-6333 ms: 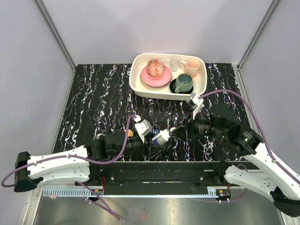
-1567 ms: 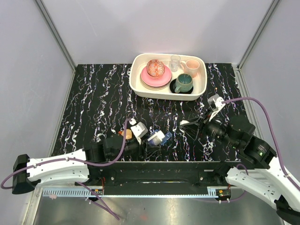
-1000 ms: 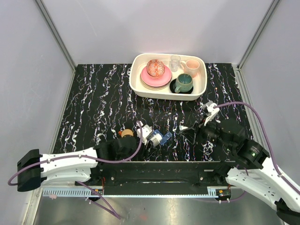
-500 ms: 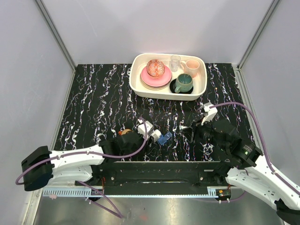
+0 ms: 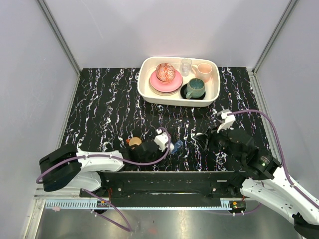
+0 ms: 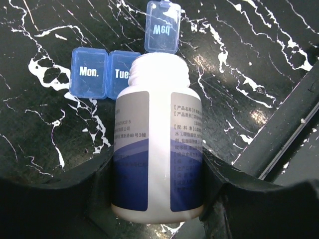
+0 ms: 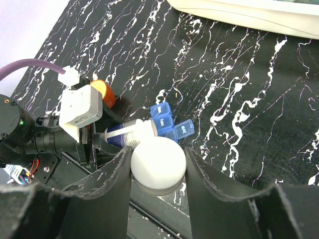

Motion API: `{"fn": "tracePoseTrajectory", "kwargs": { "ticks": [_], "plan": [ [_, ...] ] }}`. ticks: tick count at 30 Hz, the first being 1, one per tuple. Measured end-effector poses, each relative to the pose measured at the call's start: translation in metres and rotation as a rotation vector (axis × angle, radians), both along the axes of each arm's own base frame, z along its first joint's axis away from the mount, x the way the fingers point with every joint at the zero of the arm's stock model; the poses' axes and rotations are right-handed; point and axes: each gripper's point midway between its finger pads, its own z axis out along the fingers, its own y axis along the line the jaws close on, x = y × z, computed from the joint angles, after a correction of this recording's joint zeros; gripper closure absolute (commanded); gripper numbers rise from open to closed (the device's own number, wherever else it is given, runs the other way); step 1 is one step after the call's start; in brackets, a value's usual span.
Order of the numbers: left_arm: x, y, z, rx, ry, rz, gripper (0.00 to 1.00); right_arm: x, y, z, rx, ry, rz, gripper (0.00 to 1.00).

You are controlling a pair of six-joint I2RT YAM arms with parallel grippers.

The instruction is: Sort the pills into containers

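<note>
In the left wrist view, the left gripper (image 6: 157,196) was clamped around the lower body of the uncapped white bottle (image 6: 157,144), its 2 fingers (image 6: 97,191) pressed to either side of the label. The bottle's long axis ran straight up the frame, and its open mouth reached the blue pill box (image 6: 89,72) in the upper left. The mouth overlapped the "Tue." cell and sat just below the raised "Wed" lid (image 6: 162,27); the opened cell itself was hidden behind the bottle neck, and no pills could be seen. In the right wrist view, the right gripper (image 7: 158,159) was closed on the white cap (image 7: 157,174) at lower centre, held above and apart from the box, whose 3 cells showed just beyond it. The orange cup (image 7: 105,92) stood left of centre in that view, beside the left arm's wrist and a little behind the bottle. In the overhead view all this was crowded at the lower centre of the black marbled table (image 5: 99,99). The left arm was plainly the nearer to the box, so the pour probably turned on tipping the mouth down into the opened cell rather than onto the closed lid beside it.
</note>
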Motion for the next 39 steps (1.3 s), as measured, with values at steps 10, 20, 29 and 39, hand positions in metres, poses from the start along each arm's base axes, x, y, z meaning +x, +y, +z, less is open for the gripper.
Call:
{"fn": "tracePoseTrajectory", "kwargs": {
  "ticks": [10,20,29,39],
  "plan": [
    [0.003,-0.008,0.006,0.01,0.002,-0.011,1.0,0.002,-0.003,0.0,-0.001,-0.008,-0.019,1.0],
    [0.001,-0.007,-0.001,0.075,0.032,-0.02,1.0,0.001,-0.004,0.001,0.002,-0.011,-0.019,1.0],
    [0.001,-0.006,-0.001,0.135,0.054,-0.026,1.0,0.001,-0.005,0.001,0.001,-0.011,-0.019,1.0],
    [0.0,-0.002,-0.004,0.199,0.075,-0.033,1.0,0.0,-0.005,0.001,0.005,-0.014,-0.019,1.0]
  ]
}}
